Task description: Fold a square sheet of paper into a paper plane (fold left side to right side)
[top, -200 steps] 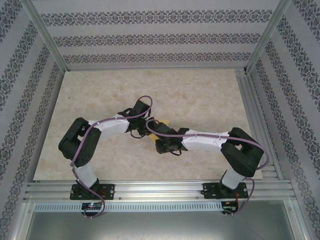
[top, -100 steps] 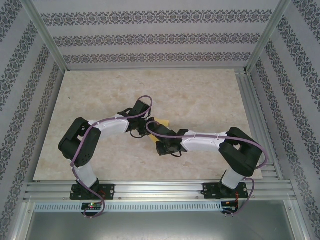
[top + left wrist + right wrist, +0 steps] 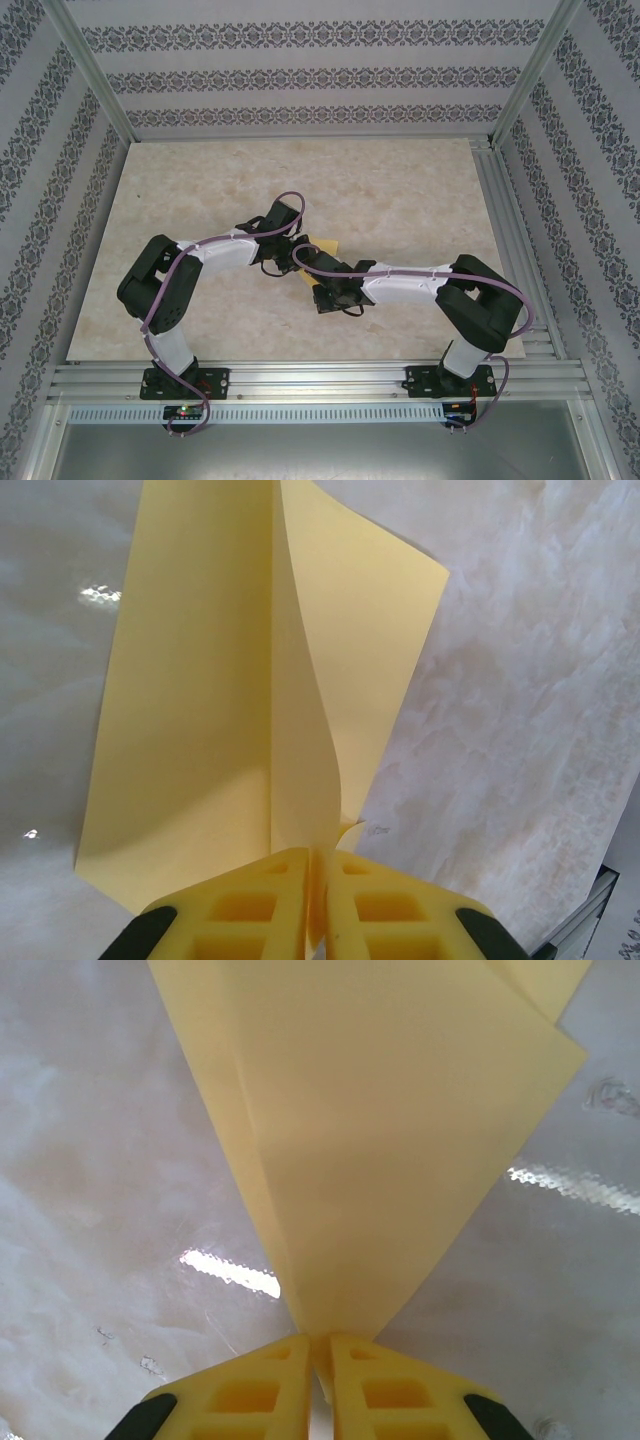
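Observation:
The square sheet of paper [image 3: 190, 680] is pale yellow-orange and lies partly on the marbled table [image 3: 520, 730]. One flap [image 3: 300, 740] of it stands up in a curve along a centre crease. My left gripper [image 3: 318, 865] is shut on the near edge of that raised flap. My right gripper [image 3: 320, 1345] is shut on a corner of the paper [image 3: 400, 1140], which spreads out doubled in front of it. From above, both grippers meet mid-table, the left gripper [image 3: 291, 247] and the right gripper [image 3: 311, 262], with a bit of paper [image 3: 327, 246] showing between the arms. The paper plane is still being folded.
The marbled tabletop [image 3: 400, 190] is bounded by an aluminium frame, with a rail [image 3: 495, 200] along the right edge and rails [image 3: 310, 378] along the near edge. Patterned walls [image 3: 300, 80] close in the back and sides.
The right gripper's jaws have closed onto the paper's corner. The right arm has shifted slightly left and lower. The left arm has held still.

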`<state>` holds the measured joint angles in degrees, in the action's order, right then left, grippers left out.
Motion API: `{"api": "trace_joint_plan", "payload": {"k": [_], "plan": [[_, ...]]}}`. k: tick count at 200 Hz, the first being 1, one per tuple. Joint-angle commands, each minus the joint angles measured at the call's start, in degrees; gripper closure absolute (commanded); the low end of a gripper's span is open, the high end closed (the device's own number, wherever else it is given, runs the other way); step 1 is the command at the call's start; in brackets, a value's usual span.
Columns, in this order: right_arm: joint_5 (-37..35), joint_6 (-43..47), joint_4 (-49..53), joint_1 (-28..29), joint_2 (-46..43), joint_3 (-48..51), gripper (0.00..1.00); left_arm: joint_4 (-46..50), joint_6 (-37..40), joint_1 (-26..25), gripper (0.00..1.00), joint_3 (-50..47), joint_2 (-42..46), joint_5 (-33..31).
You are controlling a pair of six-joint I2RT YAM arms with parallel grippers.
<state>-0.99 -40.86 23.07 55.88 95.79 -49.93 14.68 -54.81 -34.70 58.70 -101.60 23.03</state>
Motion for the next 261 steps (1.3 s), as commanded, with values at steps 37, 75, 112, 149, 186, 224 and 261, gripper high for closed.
{"api": "trace_joint_plan", "payload": {"k": [37,75,112,149,186,224,261], "plan": [[2.2,-1.4,-1.1,0.8,0.9,2.4,0.89,0.8,-0.8,-0.8,0.86,0.9,-0.4,-1.0],[3.1,-1.4,-1.6,0.8,-0.6,2.4,0.86,0.7,-0.8,-0.8,0.86,0.8,-0.5,-1.0],[2.1,0.0,-0.9,-1.0,-4.5,1.0,0.80,0.5,-0.8,-0.9,0.86,0.8,-0.4,-0.8],[-1.8,2.5,0.4,-1.6,-2.9,-2.5,0.74,0.5,-0.9,-0.9,0.86,0.7,-0.4,-0.8],[-4.4,4.2,1.9,-1.6,1.8,-6.4,0.70,0.9,-0.9,-0.9,0.86,1.0,-0.2,-0.7],[-5.7,4.2,3.1,-1.6,4.0,-7.7,0.70,1.3,-0.8,-0.9,0.86,1.2,-0.2,-0.8],[-6.9,3.8,3.7,-1.5,3.4,-7.2,0.67,1.5,-0.7,-0.9,0.86,1.5,-0.3,-0.8]]}}
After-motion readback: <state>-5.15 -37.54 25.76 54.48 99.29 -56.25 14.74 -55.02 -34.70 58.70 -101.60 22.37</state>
